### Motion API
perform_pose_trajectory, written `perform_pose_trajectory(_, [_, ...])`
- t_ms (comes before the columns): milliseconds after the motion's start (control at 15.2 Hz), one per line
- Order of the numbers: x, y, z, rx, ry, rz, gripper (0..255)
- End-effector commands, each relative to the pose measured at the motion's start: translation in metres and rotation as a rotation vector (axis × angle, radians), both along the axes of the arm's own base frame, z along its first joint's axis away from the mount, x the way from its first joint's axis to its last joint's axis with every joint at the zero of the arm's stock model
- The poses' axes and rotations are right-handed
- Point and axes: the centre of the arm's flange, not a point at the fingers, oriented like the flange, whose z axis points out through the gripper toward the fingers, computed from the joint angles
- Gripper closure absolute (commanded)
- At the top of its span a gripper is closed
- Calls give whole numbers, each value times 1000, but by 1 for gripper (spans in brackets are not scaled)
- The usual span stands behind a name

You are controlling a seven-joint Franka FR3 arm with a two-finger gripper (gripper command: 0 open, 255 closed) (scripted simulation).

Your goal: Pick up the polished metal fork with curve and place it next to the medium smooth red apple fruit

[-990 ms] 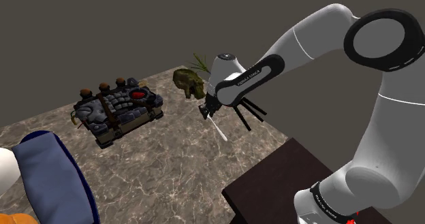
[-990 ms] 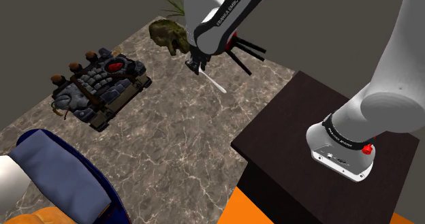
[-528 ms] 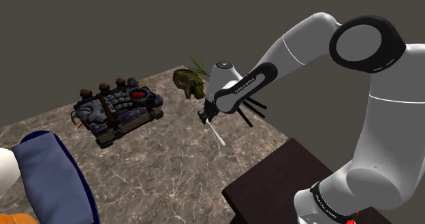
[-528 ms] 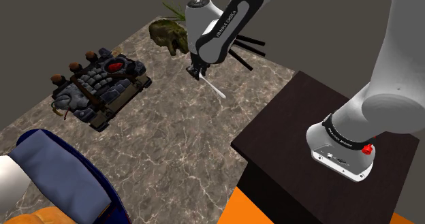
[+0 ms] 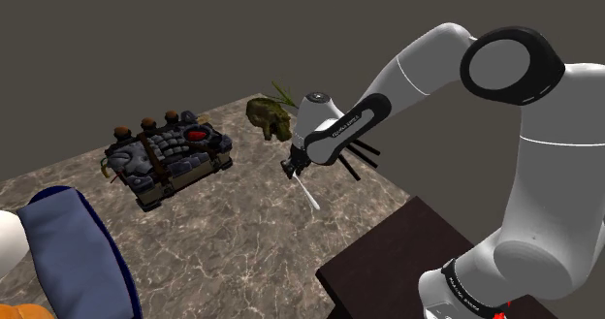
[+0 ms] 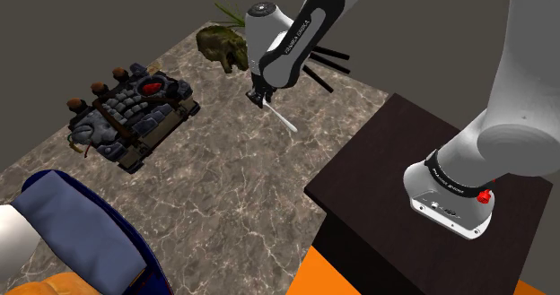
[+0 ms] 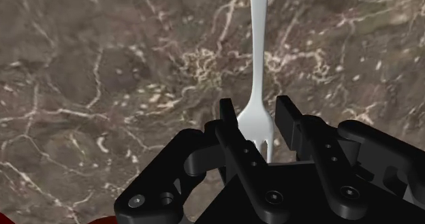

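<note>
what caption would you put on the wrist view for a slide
Gripper at the tine end of a white fork held above a brown marbled surface

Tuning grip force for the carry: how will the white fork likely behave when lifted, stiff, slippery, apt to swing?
The white fork looks thin and unbent in the end effector, so probably stiff and light. Its smooth finish may be slippery. Clasped at the tines, long handle sticking out, it could pivot.

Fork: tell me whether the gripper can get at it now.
Yes: the gripper already holds the tine end of the fork, which is above the marble table; nothing stands between them.
</note>
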Motion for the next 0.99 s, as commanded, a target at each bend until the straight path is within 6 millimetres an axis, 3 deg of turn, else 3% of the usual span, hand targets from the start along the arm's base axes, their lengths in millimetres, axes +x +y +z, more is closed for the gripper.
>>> perform_pose_trajectory(0, [0, 0, 0, 0, 0, 0, 255])
perform_pose_trajectory(66, [0, 0, 0, 0, 0, 0, 0])
perform_pose_trajectory(396, [0, 0, 0, 0, 0, 0, 0])
perform_pose_trajectory(660, [-2, -1, 50, 0, 0, 0, 0])
perform_pose_trajectory(924, [-2, -1, 50, 0, 0, 0, 0])
